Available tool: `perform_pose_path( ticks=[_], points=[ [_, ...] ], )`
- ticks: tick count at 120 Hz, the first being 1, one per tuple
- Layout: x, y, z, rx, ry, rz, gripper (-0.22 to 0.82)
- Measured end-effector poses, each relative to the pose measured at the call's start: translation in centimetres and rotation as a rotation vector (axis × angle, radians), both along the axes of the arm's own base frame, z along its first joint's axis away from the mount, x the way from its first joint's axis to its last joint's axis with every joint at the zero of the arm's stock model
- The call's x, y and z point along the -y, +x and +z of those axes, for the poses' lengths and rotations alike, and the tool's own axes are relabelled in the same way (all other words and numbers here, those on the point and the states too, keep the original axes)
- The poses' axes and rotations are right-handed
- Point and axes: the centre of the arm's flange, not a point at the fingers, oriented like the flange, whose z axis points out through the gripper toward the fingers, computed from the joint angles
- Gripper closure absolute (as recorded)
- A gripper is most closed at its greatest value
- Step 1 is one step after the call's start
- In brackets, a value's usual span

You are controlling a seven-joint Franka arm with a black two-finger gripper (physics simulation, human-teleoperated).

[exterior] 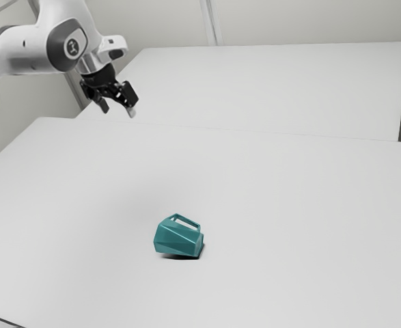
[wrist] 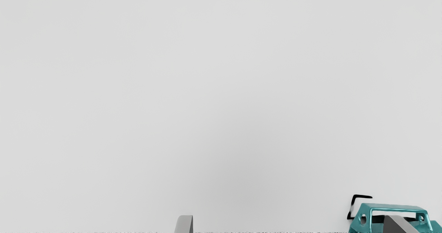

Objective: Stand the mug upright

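Observation:
In the exterior view my gripper (exterior: pixel 115 111) hangs high above the table's far part, well away from the mug, its two fingers spread apart with nothing between them. The teal faceted mug (exterior: pixel 178 238) lies on its side on the table, its handle on the upper side. In the wrist view the gripper (wrist: pixel 288 223) is open, its fingertips wide apart. One fingertip covers part of the mug (wrist: pixel 390 206), whose handle shows around it; much of the mug's body is cut off there.
The white table (exterior: pixel 289 219) stretches across the exterior view. Behind it stands another large pale surface (exterior: pixel 268 89), and a pale wall rises beyond.

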Motion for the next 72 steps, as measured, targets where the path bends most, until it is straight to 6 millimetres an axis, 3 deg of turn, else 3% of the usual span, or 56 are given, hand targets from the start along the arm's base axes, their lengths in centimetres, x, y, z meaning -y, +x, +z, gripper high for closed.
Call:
perform_pose_path(
  ticks=[15, 32, 48, 62, 72],
  points=[
    [-0.2, -0.6, -0.4, 0.004, -0.026, 0.004, 0.0],
    [0.2, -3.5, -4.1, -0.02, -0.197, 0.049, 0.0],
    [-0.5, -7.4, -9.6, -0.083, -0.342, 0.143, 0.0],
    [-1.0, -9.3, -14.4, -0.147, -0.451, 0.208, 0.0],
    [-0.7, -10.0, -16.6, -0.175, -0.504, 0.22, 0.0]
  ],
)
